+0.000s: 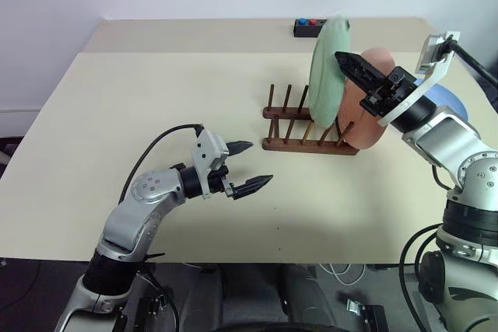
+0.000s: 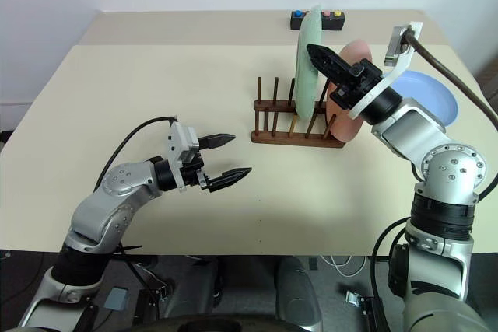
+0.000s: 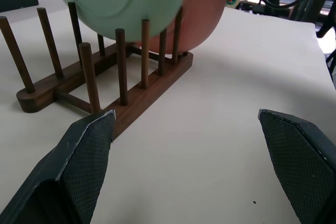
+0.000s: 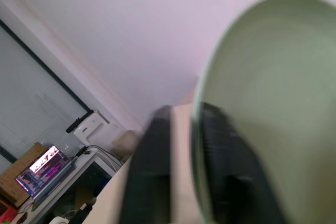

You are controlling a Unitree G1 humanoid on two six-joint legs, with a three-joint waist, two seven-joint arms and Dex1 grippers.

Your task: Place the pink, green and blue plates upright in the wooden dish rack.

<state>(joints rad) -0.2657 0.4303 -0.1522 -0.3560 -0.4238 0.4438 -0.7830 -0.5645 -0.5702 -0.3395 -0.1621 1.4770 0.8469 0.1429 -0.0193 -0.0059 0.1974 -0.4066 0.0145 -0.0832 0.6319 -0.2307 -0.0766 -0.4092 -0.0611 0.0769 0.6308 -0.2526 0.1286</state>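
Observation:
The green plate [image 1: 327, 75] stands upright between the pegs of the wooden dish rack [image 1: 299, 144]. The pink plate [image 1: 372, 118] stands upright just to the right of it in the same rack. To the right of the rack, the blue plate [image 2: 424, 91] lies flat on the table, partly hidden by my right arm. My right gripper [image 1: 342, 61] reaches the green plate's upper rim, one finger on each side of the rim [image 4: 197, 129] and a gap showing beside it. My left gripper [image 1: 261, 163] hovers open and empty over the table, left of the rack, pointing at it.
A black box with coloured buttons [image 1: 310, 27] sits at the table's far edge behind the rack. Several free pegs stand at the rack's left end [image 3: 47, 40]. Bare beige tabletop [image 1: 156, 91] stretches to the left and front.

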